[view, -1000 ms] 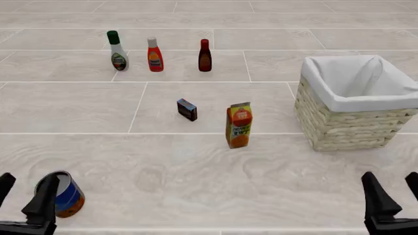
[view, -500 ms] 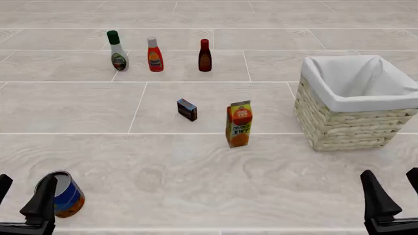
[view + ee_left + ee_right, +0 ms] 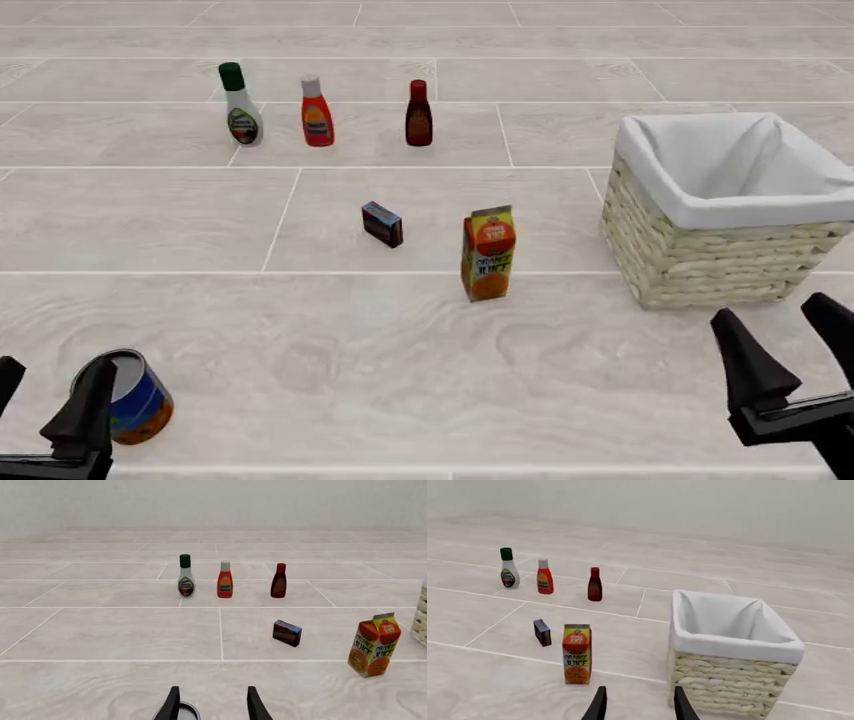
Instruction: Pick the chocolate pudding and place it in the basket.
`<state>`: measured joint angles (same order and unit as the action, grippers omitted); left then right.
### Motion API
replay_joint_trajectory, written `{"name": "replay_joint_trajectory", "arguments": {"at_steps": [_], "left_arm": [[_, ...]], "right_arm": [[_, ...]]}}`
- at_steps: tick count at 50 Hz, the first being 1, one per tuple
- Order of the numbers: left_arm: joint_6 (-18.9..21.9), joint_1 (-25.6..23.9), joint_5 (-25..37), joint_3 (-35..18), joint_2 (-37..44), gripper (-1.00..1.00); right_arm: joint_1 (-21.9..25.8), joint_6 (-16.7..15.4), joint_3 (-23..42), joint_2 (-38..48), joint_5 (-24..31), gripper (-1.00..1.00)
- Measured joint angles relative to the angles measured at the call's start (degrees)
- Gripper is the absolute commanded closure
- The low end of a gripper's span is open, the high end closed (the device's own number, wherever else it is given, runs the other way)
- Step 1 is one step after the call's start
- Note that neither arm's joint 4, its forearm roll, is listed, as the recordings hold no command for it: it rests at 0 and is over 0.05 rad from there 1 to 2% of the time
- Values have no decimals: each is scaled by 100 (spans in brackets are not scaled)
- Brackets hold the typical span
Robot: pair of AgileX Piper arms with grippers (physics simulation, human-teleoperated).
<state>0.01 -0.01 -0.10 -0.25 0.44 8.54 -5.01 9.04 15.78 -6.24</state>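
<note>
Brown with a blue top edge, the pudding (image 3: 382,224) stands on the pale bench (image 3: 400,350) near the middle of the front view, just left of and slightly behind the orange juice carton (image 3: 489,254), the two apart. To the right sits the basket (image 3: 707,262), its white liner (image 3: 801,212) folded over the rim, well apart from the pudding with the carton between them. Farther back, three bottles stand in a row: a white one with a green cap (image 3: 240,105), a red one (image 3: 315,112) and a dark red-brown one (image 3: 418,114). The left claw (image 3: 47,400) hangs low at the near left corner, its fingers spread and holding nothing, with a blue and orange can (image 3: 131,396) just beside its right finger. The right claw (image 3: 787,345) is at the near right, in front of the basket, its two dark fingers parted and bare. From the right wrist view the pudding (image 3: 542,632) shows beside the juice carton (image 3: 576,654), with the basket (image 3: 730,680) close ahead.
</note>
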Motion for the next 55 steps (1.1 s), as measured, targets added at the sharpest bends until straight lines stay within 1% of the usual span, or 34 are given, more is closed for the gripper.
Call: {"name": "replay_joint_trajectory", "arguments": {"at_steps": [10, 39, 55], "left_arm": [[-1, 1, -1, 1, 0, -100], [-1, 1, -1, 1, -1, -100], [-1, 1, -1, 1, -1, -100]], "right_arm": [[256, -47, 255, 449, -122, -100], [975, 50, 1222, 1981, -517, -100], [1455, 126, 1792, 2893, -693, -100]]}}
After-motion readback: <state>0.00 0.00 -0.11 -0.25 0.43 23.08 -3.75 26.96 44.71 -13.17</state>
